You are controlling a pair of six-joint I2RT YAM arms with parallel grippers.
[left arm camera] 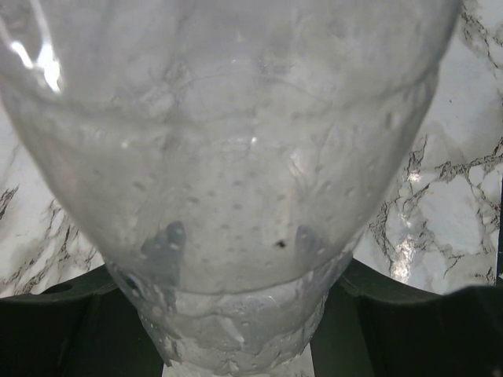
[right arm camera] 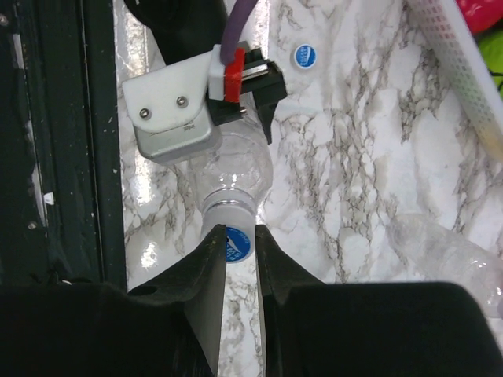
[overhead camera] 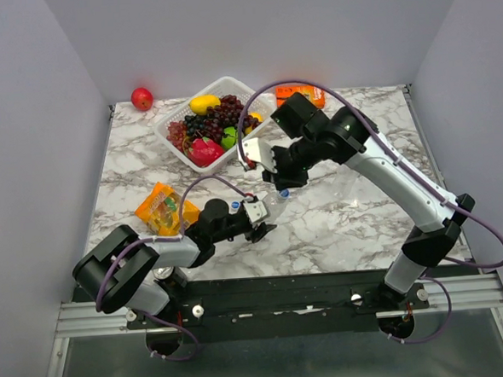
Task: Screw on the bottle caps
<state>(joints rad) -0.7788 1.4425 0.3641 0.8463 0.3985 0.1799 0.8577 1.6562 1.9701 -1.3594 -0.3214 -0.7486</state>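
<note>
Left arm is kept low and stretched toward 3 o'clock in the top view. The left gripper [overhead camera: 264,217] is clamped on the body of a clear ribbed bottle [right arm camera: 240,169], which is held lying with its neck toward 1 o'clock. Right arm is bent in from 4 o'clock. The right gripper [right arm camera: 238,261] is above a blue cap [right arm camera: 237,243] with a white mark, set at the bottle's mouth. In the right wrist view a loose cap [right arm camera: 305,55] is seen at 1 o'clock and a second bottle [right arm camera: 448,251] at 3 o'clock.
</note>
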